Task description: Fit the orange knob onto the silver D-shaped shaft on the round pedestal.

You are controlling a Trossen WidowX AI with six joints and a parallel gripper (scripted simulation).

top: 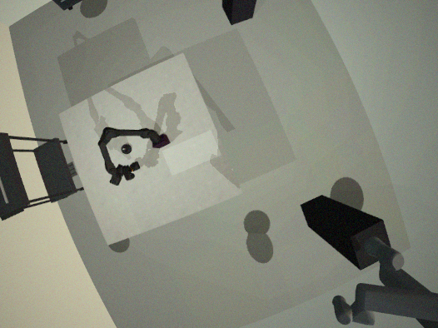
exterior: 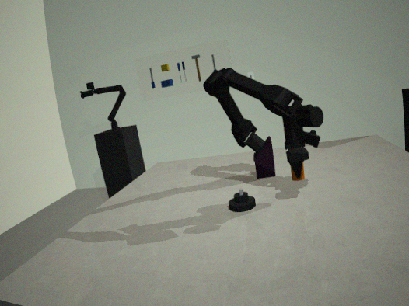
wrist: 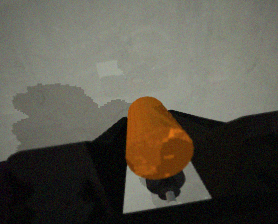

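Observation:
The orange knob (exterior: 302, 174) (wrist: 150, 135) is between the fingers of my gripper (exterior: 298, 171) (wrist: 147, 117), which is shut on it. The knob is roughly upright and a little above the table, with its shadow lower on the table top. Its underside and hole are hidden. The black round pedestal (top: 126, 148) (exterior: 242, 204) stands apart from the knob, to its left in the exterior view. Its silver shaft (exterior: 240, 192) (wrist: 171, 196) points up with nothing on it. In the wrist view, pedestal and shaft show beyond the knob's lower end, between the dark fingers. The shaft's flat side cannot be made out.
The arm's dark purple base block (top: 161, 141) (exterior: 265, 164) stands on the pale table (top: 200, 181) (exterior: 187, 266), behind the pedestal in the exterior view. A black chair (top: 56, 170) is at the table's left edge in the top view. Another arm stands on a black block (exterior: 120, 154) farther off.

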